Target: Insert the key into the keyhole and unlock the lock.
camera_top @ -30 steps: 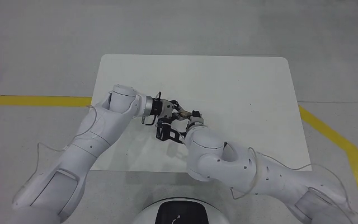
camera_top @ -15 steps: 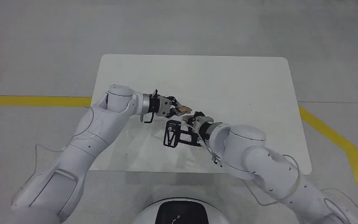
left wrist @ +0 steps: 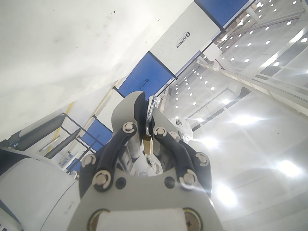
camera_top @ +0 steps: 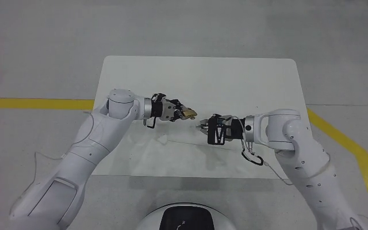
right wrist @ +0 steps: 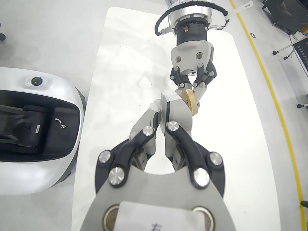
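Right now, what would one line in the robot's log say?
left gripper: shut on lock, above table | right gripper: shut, close to lock | stage: insertion not yet done

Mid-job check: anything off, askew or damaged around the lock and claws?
Nothing looks damaged or dropped. The brass padlock sits tilted in the left claw above the white table, keyhole face towards the right claw. One oddity: that claw is shut, short of the lock; whether it holds the key I cannot tell.
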